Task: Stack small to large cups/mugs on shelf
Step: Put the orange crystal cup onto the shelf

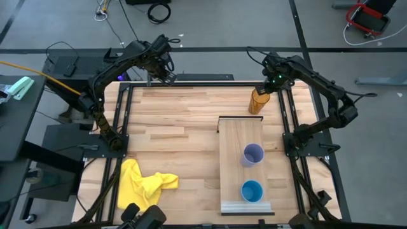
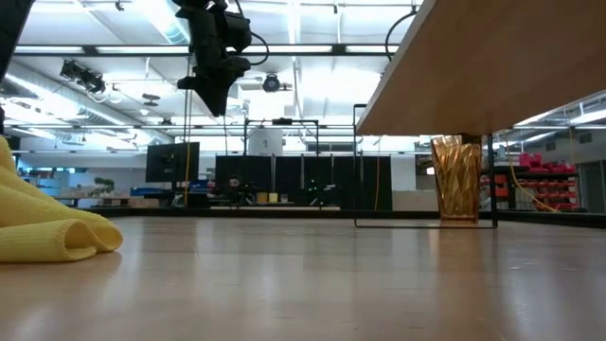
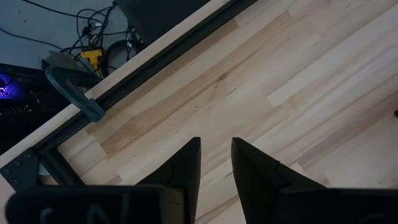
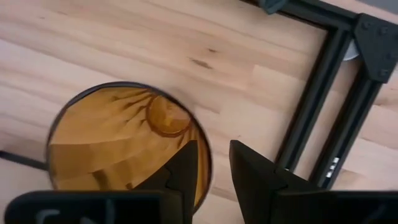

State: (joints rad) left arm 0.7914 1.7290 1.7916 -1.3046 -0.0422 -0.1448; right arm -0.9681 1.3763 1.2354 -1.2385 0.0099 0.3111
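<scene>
The amber tumbler (image 1: 256,102) stands upright on its base on the tabletop, just past the far end of the pale wooden shelf (image 1: 232,137). It also shows in the low view (image 2: 456,180). My right gripper (image 1: 268,89) is above it, open at its rim (image 4: 214,146). The lavender cup (image 1: 252,154) and the blue cup (image 1: 252,191) stand apart on the shelf, mouths up, the blue one nearer the whitish strip. My left gripper (image 1: 164,74) hangs part open and empty over the table's far left edge (image 3: 216,146). My right gripper straddles the tumbler's rim (image 4: 208,163) on its right side, one finger (image 4: 186,167) inside the cup and the other finger (image 4: 255,171) outside. The fingers come from above, pointing down. The tumbler stands upright with its base on the table.
A crumpled yellow cloth (image 1: 143,184) lies at the near left of the table. Black frame rails (image 1: 124,121) run along the table's sides and far edge. In the low view the shelf (image 2: 492,66) stands raised on thin legs. Bare tabletop lies left of the shelf.
</scene>
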